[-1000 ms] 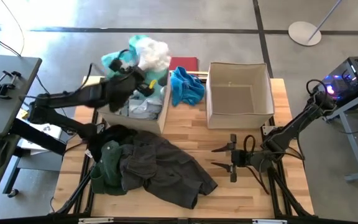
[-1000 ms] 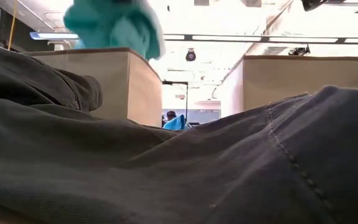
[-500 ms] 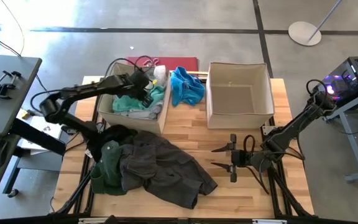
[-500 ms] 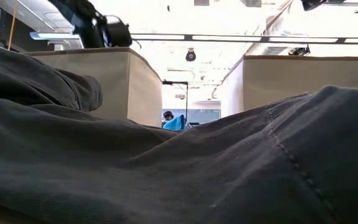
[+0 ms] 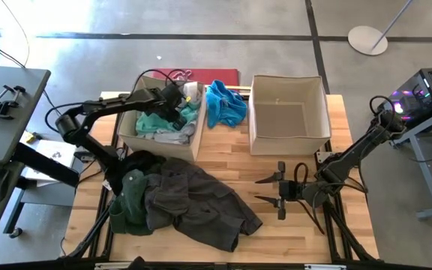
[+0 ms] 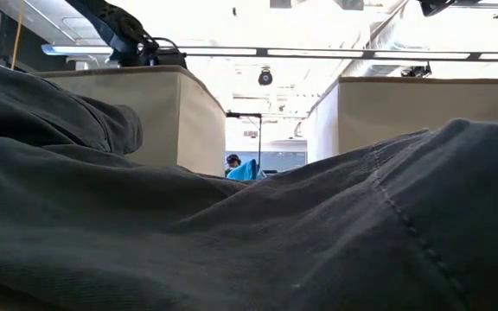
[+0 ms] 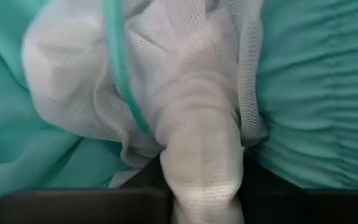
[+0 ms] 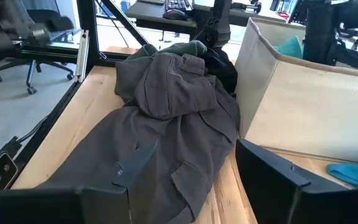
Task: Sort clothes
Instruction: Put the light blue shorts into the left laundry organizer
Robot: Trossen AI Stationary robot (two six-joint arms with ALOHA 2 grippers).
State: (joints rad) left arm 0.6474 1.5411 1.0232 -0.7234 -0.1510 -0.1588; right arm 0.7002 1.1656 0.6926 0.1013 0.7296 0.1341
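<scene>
My left gripper reaches down into the left beige bin, with a white-and-teal garment between its fingers. A bright blue garment lies on the table between the two bins. A charcoal garment, a dark green one and a black one lie heaped at the near left. My right gripper hangs open above the table, right of the heap, with nothing between its fingers. My left gripper has a bunched fold of the garment's white mesh part between its two fingers, coming at it steeply from above. The teal part spreads out around the fold. The garment rests on other clothes in the bin.
The right beige bin stands at the far right with no clothes in it. A red flat thing lies beyond the table's far edge. Bare wood shows between the heap and my right gripper.
My left gripper has swung from above the left bin's far edge down into the bin and tipped to point steeply downward. The teal-and-white garment, which hung bunched in the air, now lies in the bin.
</scene>
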